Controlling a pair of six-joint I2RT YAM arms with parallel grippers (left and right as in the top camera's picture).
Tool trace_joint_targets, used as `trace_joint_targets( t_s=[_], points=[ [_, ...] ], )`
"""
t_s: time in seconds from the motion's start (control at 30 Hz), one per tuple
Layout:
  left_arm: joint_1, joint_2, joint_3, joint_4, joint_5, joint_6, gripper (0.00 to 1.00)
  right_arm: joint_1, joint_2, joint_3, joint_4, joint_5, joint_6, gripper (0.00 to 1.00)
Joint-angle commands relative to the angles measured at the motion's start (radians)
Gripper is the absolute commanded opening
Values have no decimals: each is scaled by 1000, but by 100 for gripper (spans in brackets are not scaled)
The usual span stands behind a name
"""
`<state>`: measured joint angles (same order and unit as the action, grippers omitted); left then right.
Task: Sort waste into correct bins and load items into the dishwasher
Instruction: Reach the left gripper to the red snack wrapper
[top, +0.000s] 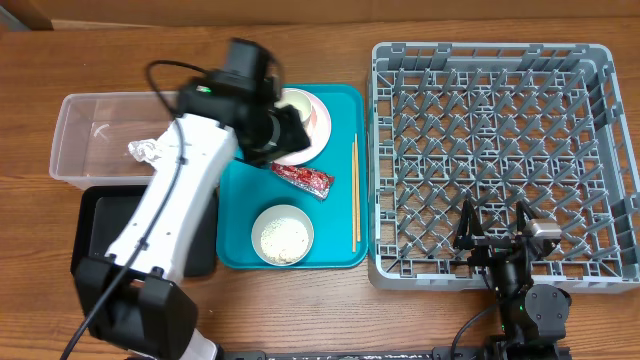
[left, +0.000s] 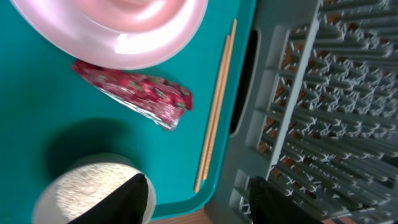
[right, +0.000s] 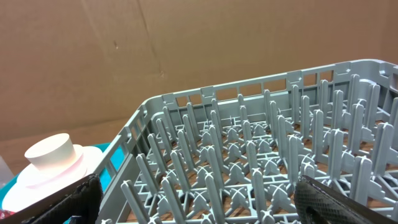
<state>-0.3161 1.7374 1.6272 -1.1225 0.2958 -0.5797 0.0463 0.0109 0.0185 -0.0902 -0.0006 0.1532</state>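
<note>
Wrapper between dish and bowl, chopsticks alongside, on tray.

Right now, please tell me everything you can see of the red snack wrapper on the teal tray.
The snack wrapper is shiny red foil with small white and green marks, crinkled and pressed flat, silvery at one end. It lies slantwise on the teal tray, between the pink dish and the bowl of rice scraps, one end near the dish's rim. The chopsticks lie together beside it.
</note>
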Motion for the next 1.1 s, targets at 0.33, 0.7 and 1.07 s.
trace_joint_targets(
  t_s=[0.33, 0.7, 1.07],
  points=[
    [-327, 4, -185, 179, -596, -500, 85, -3, -8, -11, 6, 0, -1, 100],
    [-285, 13, -358, 369, -591, -528, 73, -3, -8, -11, 6, -1, -1, 100],
    [-285, 130, -406, 441, -591, -527, 74, -3, -8, -11, 6, 0, -1, 100]
  ],
)
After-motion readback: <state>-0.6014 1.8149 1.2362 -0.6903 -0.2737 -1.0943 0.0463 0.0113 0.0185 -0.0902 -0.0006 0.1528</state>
